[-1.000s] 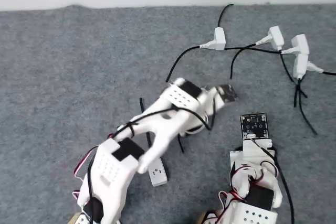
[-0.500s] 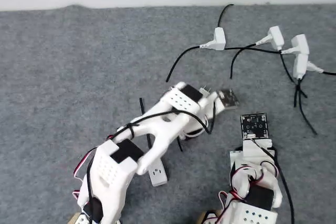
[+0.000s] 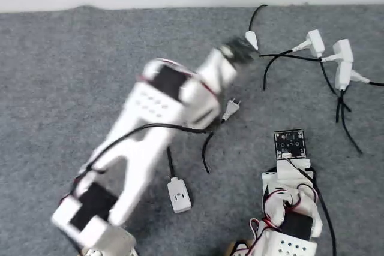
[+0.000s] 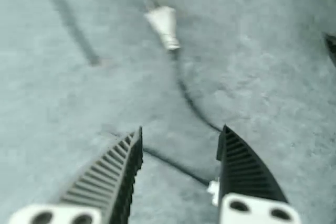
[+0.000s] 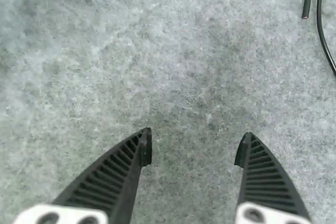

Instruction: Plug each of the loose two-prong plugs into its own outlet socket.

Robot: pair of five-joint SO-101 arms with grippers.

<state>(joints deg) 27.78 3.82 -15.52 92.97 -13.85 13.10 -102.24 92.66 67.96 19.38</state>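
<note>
Hovering at the far side of the carpet [image 3: 72, 64], the left gripper [image 3: 240, 49] ends a long, outstretched left arm [image 3: 150, 124]; it is blurred in the high view. In the left wrist view its jaws are spread wide with nothing held, only carpet and cord between them.

Loose plug [image 3: 231, 109]: lies on the carpet just beside the left arm, nearer the gripper than the bases. Its prongs point far-right and are bare, in no socket. Its black cord [image 3: 206, 148] curls back toward the near edge.

Socket [image 3: 179, 195]: white, flat on the carpet, slots up, near the left arm's base. It is well apart from the loose plug. Its own cord runs off under the arm.

Far right: white connectors [image 3: 312, 43] lie in a loose group with black cords trailing. One of them lies just beside the left gripper and is partly hidden by it. Cannot tell whether the two rightmost are joined.

Left wrist view: a white plug [image 4: 163, 19] lies ahead of the jaws, with its cord running back toward them. Cannot tell which of the high view's pieces it is.

Right arm [image 3: 288, 208]: folded at the near right. The right gripper [image 5: 196, 135] has its jaws apart and empty over bare carpet, with black cords [image 5: 320, 14] at one corner of its view.
</note>
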